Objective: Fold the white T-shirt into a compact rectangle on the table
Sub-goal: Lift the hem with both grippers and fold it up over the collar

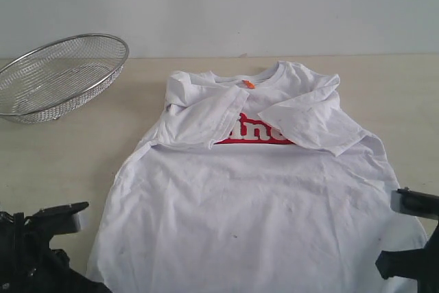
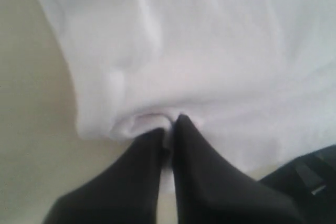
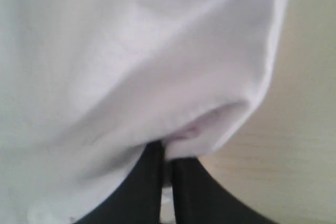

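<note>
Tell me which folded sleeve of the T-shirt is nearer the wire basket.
The sleeve on the robot's left, covering the start of the red lettering; the other sleeve lies across the shirt from the basket.

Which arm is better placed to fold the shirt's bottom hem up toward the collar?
Neither has the edge; probably both together. The left gripper is shut on the hem of the white T-shirt near its left corner, the right gripper near the right corner, so each side is held evenly.

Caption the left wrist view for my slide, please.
The left gripper shut on a bunched edge of the white T-shirt, with the beige table alongside.
</note>
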Controlling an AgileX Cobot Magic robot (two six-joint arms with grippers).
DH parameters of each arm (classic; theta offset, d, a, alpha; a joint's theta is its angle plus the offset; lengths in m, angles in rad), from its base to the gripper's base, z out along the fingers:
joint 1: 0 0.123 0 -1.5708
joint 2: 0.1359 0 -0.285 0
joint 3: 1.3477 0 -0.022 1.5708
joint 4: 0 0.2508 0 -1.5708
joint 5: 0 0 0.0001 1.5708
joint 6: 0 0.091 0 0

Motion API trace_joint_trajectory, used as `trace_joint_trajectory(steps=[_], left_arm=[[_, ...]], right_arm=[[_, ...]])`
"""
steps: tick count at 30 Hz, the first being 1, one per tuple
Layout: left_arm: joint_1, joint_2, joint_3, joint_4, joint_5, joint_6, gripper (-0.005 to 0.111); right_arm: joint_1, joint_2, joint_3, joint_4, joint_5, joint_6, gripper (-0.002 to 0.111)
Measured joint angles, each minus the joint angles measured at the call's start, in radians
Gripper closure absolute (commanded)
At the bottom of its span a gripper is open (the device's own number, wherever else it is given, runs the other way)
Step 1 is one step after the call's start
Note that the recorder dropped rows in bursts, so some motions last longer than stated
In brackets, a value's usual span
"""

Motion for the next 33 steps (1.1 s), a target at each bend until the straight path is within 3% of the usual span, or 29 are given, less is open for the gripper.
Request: trace_joint_trajectory(steps=[12,23,33], left_arm=[[0.000,-0.197,-0.011,0.014,-0.020,-0.002,0.102],[0.000,-0.199,-0.209,0.012,0.030,-0.008,0.102],[0.027,-0.176,-0.391,0.033,-0.025,-0.021,0.102]], right_arm=[[0.000,-0.146,-0.017,0.162,-0.015,-0.131,0.108],[0.000,-0.153,-0.131,0.223,-0.015,-0.145,0.108],[0.000,-0.152,-0.327,0.254,-0.027,-0.132,0.108]])
